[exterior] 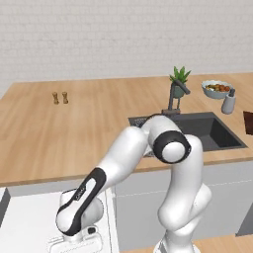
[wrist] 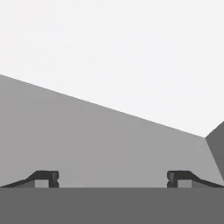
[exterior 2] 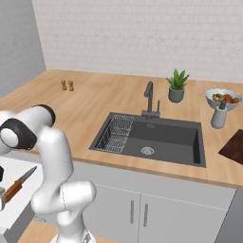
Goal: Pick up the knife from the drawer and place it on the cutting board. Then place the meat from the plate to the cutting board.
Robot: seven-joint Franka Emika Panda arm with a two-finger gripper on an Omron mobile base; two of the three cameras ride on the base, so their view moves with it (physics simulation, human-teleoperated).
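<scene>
The white arm folds down toward the lower left of the left base view, its hand [wrist: 113, 179] released, the two small dark fingertips [wrist: 46, 178] standing wide apart with nothing between them above a flat, matte white floor and grey wall of the drawer [exterior: 29, 217]. The knife [exterior 2: 19, 183], slim with an orange-brown handle and short grey blade, lies tilted on the drawer's smooth white bottom at the lower left of the right base view. The dark reddish-brown cutting board [exterior 2: 233, 146] lies flat on the pale wood-grain surface [exterior 2: 95, 102] at the right edge, beside the rectangular dark grey sink [exterior 2: 156, 137].
</scene>
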